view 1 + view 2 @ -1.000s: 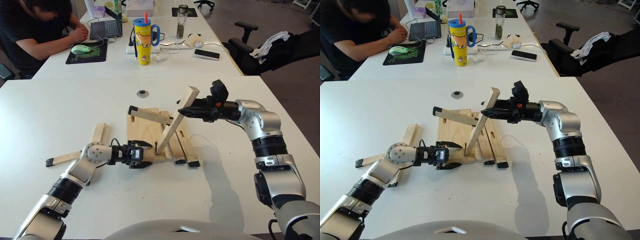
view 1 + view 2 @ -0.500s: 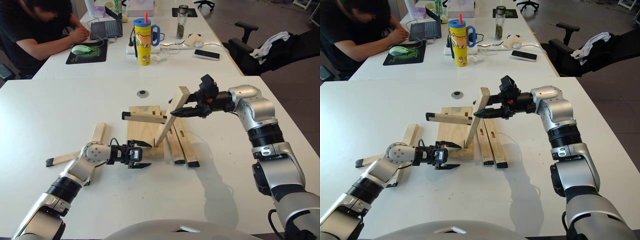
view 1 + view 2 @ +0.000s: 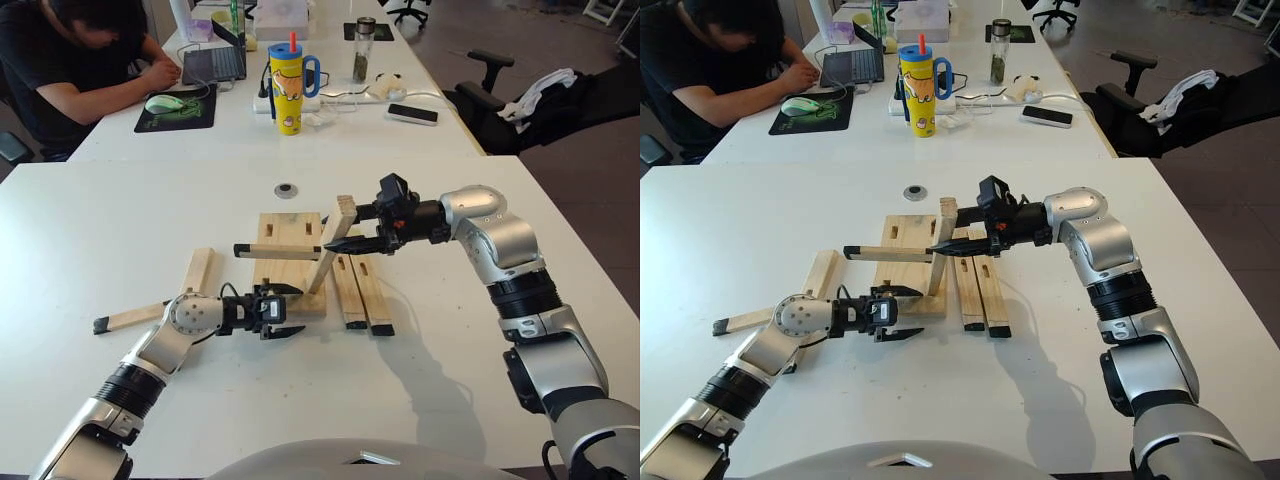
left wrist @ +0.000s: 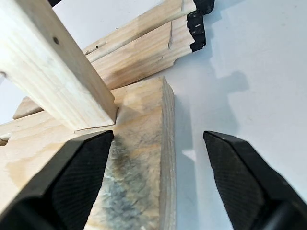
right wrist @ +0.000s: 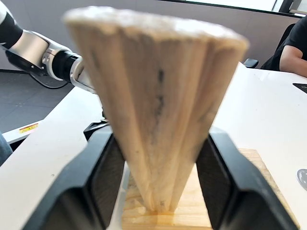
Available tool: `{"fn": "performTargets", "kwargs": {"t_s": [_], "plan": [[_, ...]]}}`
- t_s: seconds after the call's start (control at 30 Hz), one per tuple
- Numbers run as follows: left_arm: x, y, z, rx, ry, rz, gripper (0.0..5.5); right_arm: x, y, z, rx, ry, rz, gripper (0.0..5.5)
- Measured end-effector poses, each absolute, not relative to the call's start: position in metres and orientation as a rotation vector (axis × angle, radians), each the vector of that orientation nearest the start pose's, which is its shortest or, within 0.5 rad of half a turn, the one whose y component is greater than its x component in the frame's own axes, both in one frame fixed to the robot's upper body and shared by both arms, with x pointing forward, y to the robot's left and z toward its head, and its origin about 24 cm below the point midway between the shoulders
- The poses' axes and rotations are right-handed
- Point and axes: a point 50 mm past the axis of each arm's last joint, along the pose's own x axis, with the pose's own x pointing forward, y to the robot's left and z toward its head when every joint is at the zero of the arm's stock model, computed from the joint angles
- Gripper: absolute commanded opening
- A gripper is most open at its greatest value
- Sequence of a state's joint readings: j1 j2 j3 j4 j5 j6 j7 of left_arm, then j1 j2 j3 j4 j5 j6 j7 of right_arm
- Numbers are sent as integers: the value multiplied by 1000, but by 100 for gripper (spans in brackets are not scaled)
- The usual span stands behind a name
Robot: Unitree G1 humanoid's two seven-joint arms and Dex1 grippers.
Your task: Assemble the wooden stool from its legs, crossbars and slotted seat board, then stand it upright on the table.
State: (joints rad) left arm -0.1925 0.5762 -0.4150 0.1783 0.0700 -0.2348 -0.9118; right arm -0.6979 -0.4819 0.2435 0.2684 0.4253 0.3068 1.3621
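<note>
Between the pinching right jaws the leg (image 3: 322, 270) leans; spread left jaws leave the seat board (image 3: 285, 228) unclamped, so it could skid.

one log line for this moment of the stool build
right tool: shut on leg, tilted, end on seat board | left tool: open at seat board's near edge | stool: unassembled

No text could be read. The yellow cup (image 3: 289, 88), near the front edge of the far bench (image 3: 420, 130), bore a printed picture, perhaps with lettering. A yellow label (image 5: 28, 128) on a white surface carried marks too small to read.
</note>
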Motion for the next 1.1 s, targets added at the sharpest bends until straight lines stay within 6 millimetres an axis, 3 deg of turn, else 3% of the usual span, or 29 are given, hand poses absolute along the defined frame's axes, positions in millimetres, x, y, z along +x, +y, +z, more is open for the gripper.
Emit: {"fn": "performTargets", "kwargs": {"t_s": [0.33,0.4,0.5,0.57,0.77,0.87,0.93,1.03,1.1], "plan": [[244,138,21,648,215,-1231,349,317,-127,144,-165,107,1557,207],[245,137,21,641,221,-1226,349,317,-127,144,-147,98,1551,257],[248,135,22,640,217,-1218,349,313,-132,119,-89,222,1519,301],[252,134,22,632,221,-1199,349,314,-134,117,-74,227,1499,319],[259,132,20,632,227,-1124,349,317,-146,129,-97,177,1431,319],[261,130,19,611,235,-1065,349,313,-162,121,-180,236,1386,319],[263,130,18,601,242,-1031,349,312,-175,117,-183,265,1331,289],[265,130,18,590,252,-993,349,321,-191,135,-78,153,1195,245],[265,128,17,583,254,-978,349,325,-191,154,-8,55,1146,210]]}}
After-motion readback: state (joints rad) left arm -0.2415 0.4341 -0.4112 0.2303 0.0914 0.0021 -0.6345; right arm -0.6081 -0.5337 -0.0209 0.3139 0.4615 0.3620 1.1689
